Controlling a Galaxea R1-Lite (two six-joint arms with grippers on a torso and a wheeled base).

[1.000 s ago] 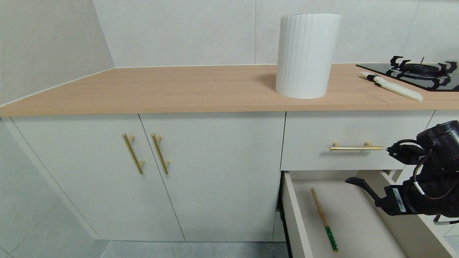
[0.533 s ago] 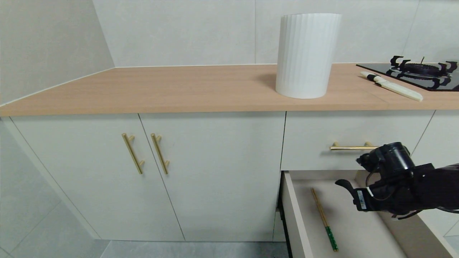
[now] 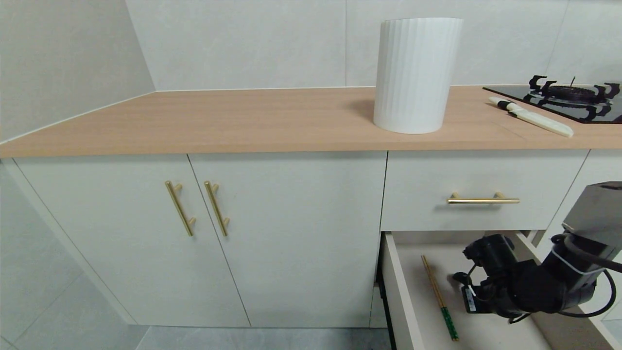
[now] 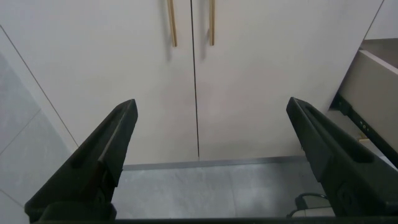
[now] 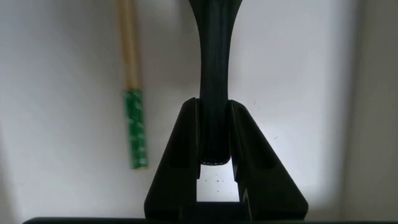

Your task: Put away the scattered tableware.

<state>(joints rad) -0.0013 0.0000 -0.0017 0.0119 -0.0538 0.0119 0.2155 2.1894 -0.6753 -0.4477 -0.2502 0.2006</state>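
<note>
your right claw (image 3: 467,291) is down inside the open lower drawer (image 3: 397,287), low over its pale floor. in the right wrist view, the right claw (image 5: 214,109) is clamped tight on a slim black handle (image 5: 213,50), both fingers (image 5: 186,137) pressed flat against its sides. the handle runs straight out from the claw and off the edge of the view, so you can't tell what kind of utensil it is. from the head camera a short black stub (image 3: 457,278) pokes out ahead of the claw; whether it touches the drawer floor is hard to say.

just beside it lies a wooden chopstick with a green end (image 3: 439,296), flat on the drawer floor toward the drawer's left wall. it is near the handle but apart from it. one stick or a pair — can't tell (image 5: 132,93).

your left claw (image 4: 211,109) hangs wide open with nothing between its fingers, facing the closed cabinet doors (image 4: 249,81) with their brass pulls (image 4: 171,25).

up on the wooden countertop (image 3: 243,121) there's a cream-handled knife (image 3: 532,117), lying next to the black stove burner (image 3: 571,92). a tall white ribbed container (image 3: 415,75) stands upright, well to the knife's left. the upper drawer (image 3: 482,175) above the open one is closed.
</note>
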